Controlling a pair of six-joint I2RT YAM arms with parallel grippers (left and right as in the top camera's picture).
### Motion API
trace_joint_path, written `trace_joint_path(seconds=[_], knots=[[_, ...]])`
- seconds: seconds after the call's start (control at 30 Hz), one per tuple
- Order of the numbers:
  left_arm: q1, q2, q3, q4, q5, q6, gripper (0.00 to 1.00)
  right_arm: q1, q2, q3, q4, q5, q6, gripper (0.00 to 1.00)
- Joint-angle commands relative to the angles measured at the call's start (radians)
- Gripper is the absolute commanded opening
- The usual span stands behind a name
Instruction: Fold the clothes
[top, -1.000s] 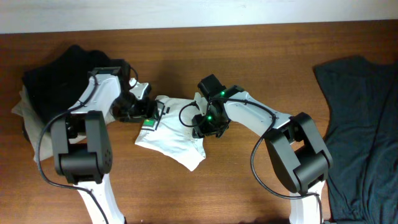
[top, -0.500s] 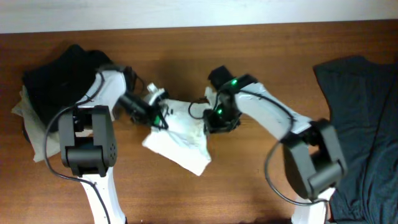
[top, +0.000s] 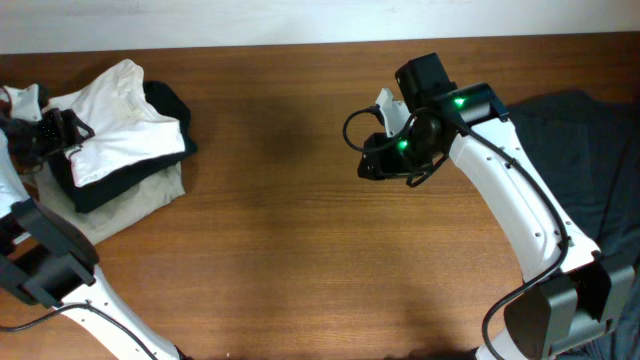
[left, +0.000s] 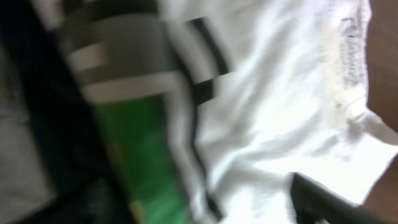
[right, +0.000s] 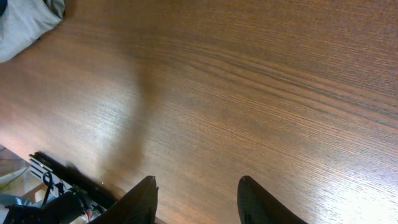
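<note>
The white shirt (top: 125, 115) lies folded on top of a black garment (top: 168, 103), which lies on a beige garment (top: 130, 205), at the far left of the table. My left gripper (top: 60, 130) is at the shirt's left edge. The left wrist view is blurred and shows white cloth (left: 280, 93) and the green-and-black label (left: 149, 143); the jaws cannot be made out. My right gripper (top: 372, 165) is open and empty over bare wood, its fingers apart in the right wrist view (right: 199, 199). A dark slate-blue garment (top: 600, 170) lies spread at the right.
The wooden table (top: 290, 230) runs between the left stack and the slate-blue garment. A pale wall borders the far edge. A corner of pale cloth (right: 25, 22) shows at the top left of the right wrist view, and the table's edge at its bottom left.
The white shirt has gone from the table's middle onto the black and beige stack at the far left, with my left gripper. My right arm has let go and swung right and up.
</note>
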Motion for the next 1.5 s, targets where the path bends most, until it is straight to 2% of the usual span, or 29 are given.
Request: trace_joint_path(seconds=[0.0,0.07,0.13,0.17,0.2,0.23,0.27,0.33,0.37,0.43,0.53,0.77,0.8,0.83,0.9,0.93,0.97,1.03,1.13,1.2,1.3,1.47], knots=[[0.058,-0.047,0.165,-0.144,-0.072,-0.070,0.99,0.006,0.005,-0.001,-0.022,0.001,-0.006,0.46],[0.071,-0.119,0.336,-0.255,-0.033,-0.083,0.99,0.006,0.001,-0.001,-0.026,0.002,-0.006,0.46],[0.018,-0.263,0.427,-0.352,0.171,0.042,0.99,0.005,-0.048,0.021,-0.008,0.007,-0.006,0.47],[-0.024,-0.319,0.427,-0.367,0.196,0.082,0.99,0.006,-0.082,0.042,-0.004,0.037,-0.006,0.48],[-0.132,-0.422,0.427,-0.400,0.189,0.157,0.99,0.006,-0.180,0.089,0.001,0.150,0.048,0.54],[-0.224,-0.490,0.427,-0.421,0.151,0.169,0.99,0.005,-0.275,0.111,0.029,0.212,0.071,0.57],[-0.375,-0.580,0.427,-0.473,0.033,0.168,0.99,0.005,-0.390,0.122,0.054,0.251,0.073,0.65],[-0.513,-0.669,0.409,-0.484,-0.103,0.035,0.99,0.005,-0.515,0.122,0.059,0.286,0.072,0.78],[-0.592,-0.750,0.380,-0.484,-0.222,-0.032,0.99,0.005,-0.599,0.122,0.052,0.288,0.072,0.99],[-0.629,-0.835,0.348,-0.484,-0.226,-0.083,0.99,0.005,-0.692,0.122,0.037,0.288,0.072,0.99],[-0.640,-0.982,0.333,-0.484,-0.226,-0.084,0.99,0.005,-0.792,0.122,-0.007,0.286,0.072,0.99],[-0.640,-1.200,0.333,-0.484,-0.226,-0.084,0.99,0.005,-0.810,0.122,-0.029,0.288,0.072,0.99],[-0.640,-1.227,0.333,-0.484,-0.226,-0.084,0.99,-0.037,-0.833,0.110,-0.033,0.357,0.004,0.99],[-0.640,-1.243,0.333,-0.484,-0.226,-0.084,0.99,-0.154,-0.882,0.020,0.042,0.371,-0.050,0.99],[-0.640,-1.247,0.333,-0.484,-0.226,-0.084,0.99,-0.243,-0.941,-0.130,0.166,0.371,-0.060,0.99],[-0.640,-1.247,0.333,-0.484,-0.226,-0.084,0.99,-0.298,-1.021,-0.322,0.314,0.372,-0.062,0.99],[-0.640,-1.247,0.333,-0.484,-0.226,-0.084,0.99,-0.322,-1.109,-0.537,0.480,0.369,-0.068,0.98],[-0.640,-1.247,0.333,-0.484,-0.226,-0.084,0.99,-0.322,-1.295,-0.906,0.675,0.352,-0.067,0.99],[-0.640,-1.247,0.333,-0.484,-0.226,-0.084,0.99,-0.323,-1.588,-1.270,0.786,0.360,-0.068,0.99],[-0.640,-1.247,0.333,-0.484,-0.226,-0.084,0.99,-0.323,-1.749,-1.419,0.787,0.361,-0.068,0.99],[-0.640,-1.247,0.333,-0.484,-0.226,-0.084,0.99,-0.322,-1.747,-1.578,0.939,0.364,-0.068,0.99],[-0.640,-1.247,0.333,-0.484,-0.226,-0.084,0.99,-0.322,-1.745,-1.578,0.939,0.364,-0.068,0.99]])
